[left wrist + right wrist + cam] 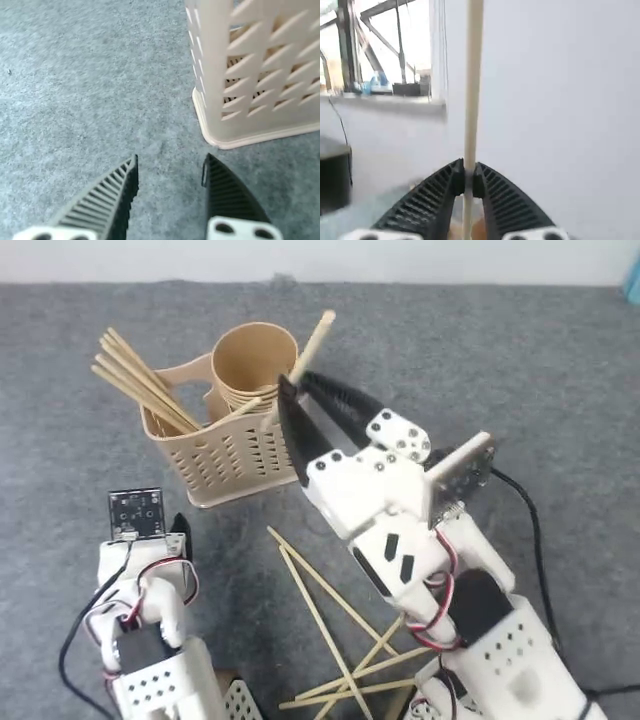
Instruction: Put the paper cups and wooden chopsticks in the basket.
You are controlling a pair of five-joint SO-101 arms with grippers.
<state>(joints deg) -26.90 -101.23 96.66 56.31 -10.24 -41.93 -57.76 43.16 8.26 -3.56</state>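
A beige slotted basket [235,455] stands on the grey mat, holding stacked paper cups [254,365] and several chopsticks [140,380] leaning out at its left. My right gripper [293,388] is at the basket's right rim, shut on one wooden chopstick [305,355] that points up and away; in the right wrist view the chopstick [471,80] stands pinched between the fingertips [468,179]. My left gripper [170,167] is open, low over the mat in front of the basket [250,75], with nothing between its fingers. Several loose chopsticks [335,630] lie crossed on the mat near the right arm's base.
The grey mat [520,370] covers the table, with free room to the right of the basket and behind it. The left arm [145,570] sits at the front left. A window and a white wall [560,100] appear in the right wrist view.
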